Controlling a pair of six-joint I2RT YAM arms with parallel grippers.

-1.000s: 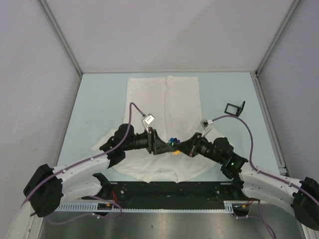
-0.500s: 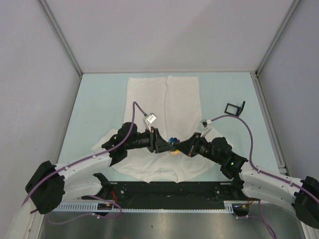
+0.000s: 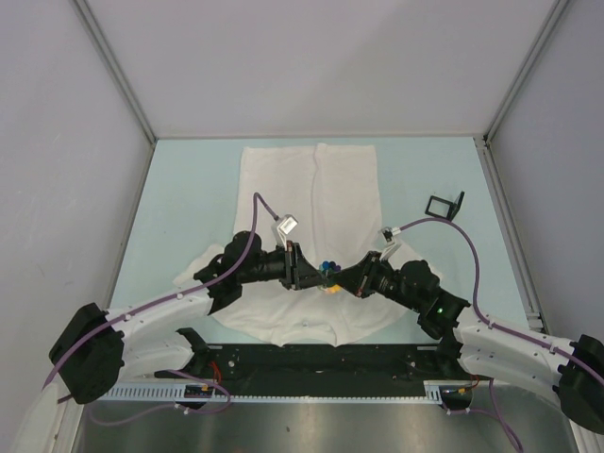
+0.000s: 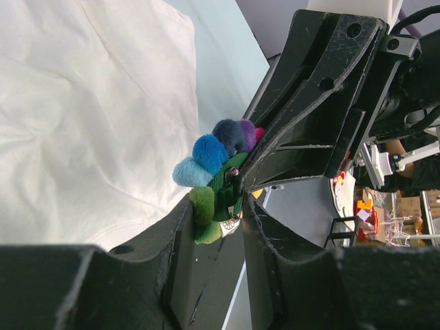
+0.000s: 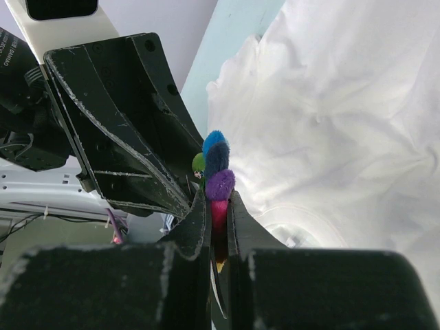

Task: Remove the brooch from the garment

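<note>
Over the garment's point(image 3: 311, 184) near half, the brooch point(image 4: 213, 155) is pinched

Table point(image 3: 189, 189) lies bare either side of the garment; right tool point(image 5: 216, 199) is clamped on the brooch, which is held flat, blue petals toward the garment's far end; left tool point(image 4: 216, 206) narrowly parted, green petals between its fingers point(image 4: 172, 254).

White arms point(image 3: 151, 316) w/ black joints point(image 3: 90, 354), purple cables point(image 3: 253, 209), scuffed black L claw point(image 3: 310, 272) & R claw point(image 3: 342, 279).
</note>
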